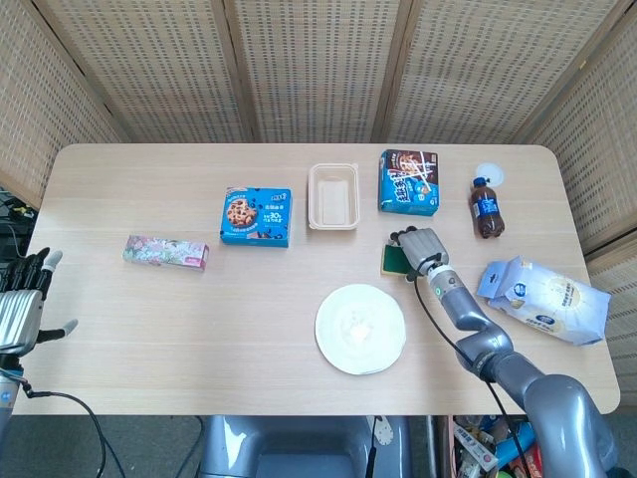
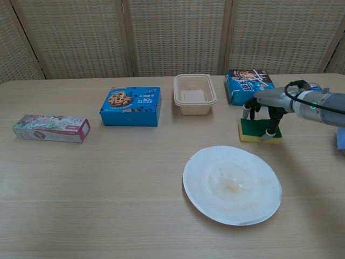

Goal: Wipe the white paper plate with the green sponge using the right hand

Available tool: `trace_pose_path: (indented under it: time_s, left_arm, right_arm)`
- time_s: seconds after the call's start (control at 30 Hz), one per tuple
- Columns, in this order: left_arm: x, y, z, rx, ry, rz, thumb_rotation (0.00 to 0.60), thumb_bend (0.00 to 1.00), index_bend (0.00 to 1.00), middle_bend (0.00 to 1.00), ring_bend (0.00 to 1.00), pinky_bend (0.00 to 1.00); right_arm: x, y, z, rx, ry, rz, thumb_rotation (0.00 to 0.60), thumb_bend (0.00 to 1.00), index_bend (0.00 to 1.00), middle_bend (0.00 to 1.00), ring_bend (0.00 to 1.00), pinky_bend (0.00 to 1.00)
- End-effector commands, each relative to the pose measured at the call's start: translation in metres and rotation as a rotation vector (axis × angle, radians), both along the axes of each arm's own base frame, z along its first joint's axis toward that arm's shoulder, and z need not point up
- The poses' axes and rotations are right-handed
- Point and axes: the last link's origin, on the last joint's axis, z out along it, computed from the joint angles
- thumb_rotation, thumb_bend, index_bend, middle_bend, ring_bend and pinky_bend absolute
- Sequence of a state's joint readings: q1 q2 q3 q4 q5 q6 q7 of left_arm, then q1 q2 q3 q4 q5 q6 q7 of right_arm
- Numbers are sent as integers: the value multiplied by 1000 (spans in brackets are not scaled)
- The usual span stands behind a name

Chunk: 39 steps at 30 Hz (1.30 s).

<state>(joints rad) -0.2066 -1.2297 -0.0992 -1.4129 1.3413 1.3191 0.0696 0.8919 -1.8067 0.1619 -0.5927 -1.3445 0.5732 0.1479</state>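
The right hand [image 2: 262,115] straddles the green-and-yellow rectangular sponge [image 2: 257,130], fingers spread, not yet clamped; the stained white paper plate [image 2: 232,184] lies just nearer the robot.

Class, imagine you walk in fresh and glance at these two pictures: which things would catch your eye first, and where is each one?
Probably the white paper plate near the table's front edge, with a brownish stain at its centre. Just behind it, the right hand reaches down over the green sponge, fingertips around it. Further back stand a blue cookie box and an empty beige container side by side.
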Motion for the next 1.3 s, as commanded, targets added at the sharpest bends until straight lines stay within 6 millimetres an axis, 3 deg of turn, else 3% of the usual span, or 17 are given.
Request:
trace_pose_path:
  time_s: [0.03, 0.17, 0.3, 0.5, 0.6, 0.9, 1.1, 1.3]
  left_arm:
    - [0, 0, 0, -3, 0, 0, 600, 0, 0, 0, 0, 0]
    - [1, -1, 1, 1, -3, -3, 600, 0, 0, 0, 0, 0]
    - [1, -1, 1, 0, -6, -2, 600, 0, 0, 0, 0, 0]
    - [0, -1, 1, -9, -13, 6, 600, 0, 0, 0, 0, 0]
    - [0, -1, 2, -12, -18, 9, 600, 0, 0, 0, 0, 0]
    - [1, -1, 3, -20, -29, 15, 600, 0, 0, 0, 0, 0]
    - [1, -2, 2, -30, -28, 17, 600, 0, 0, 0, 0, 0]
    - [1, -1, 2, -28, -25, 22, 600, 0, 0, 0, 0, 0]
  right_arm:
    - [0, 0, -2, -4, 7, 7, 600, 169, 371, 389, 290, 482]
    - [3, 1, -5, -29, -12, 34, 600, 292, 468, 479, 376, 571]
    - [11, 4, -3, -48, -43, 92, 600, 307, 478, 489, 385, 580]
    - [33, 14, 17, -43, -45, 289, 600, 317, 487, 497, 390, 580]
    - [46, 28, 27, -18, -21, 407, 600, 363, 499, 507, 407, 580]
    - [87, 101, 38, 190, 99, 680, 600, 453, 502, 511, 410, 580]
    - [100, 123, 29, 268, 169, 752, 600, 494, 502, 519, 415, 581]
    - [118, 131, 15, 306, 207, 785, 600, 511, 515, 538, 429, 591]
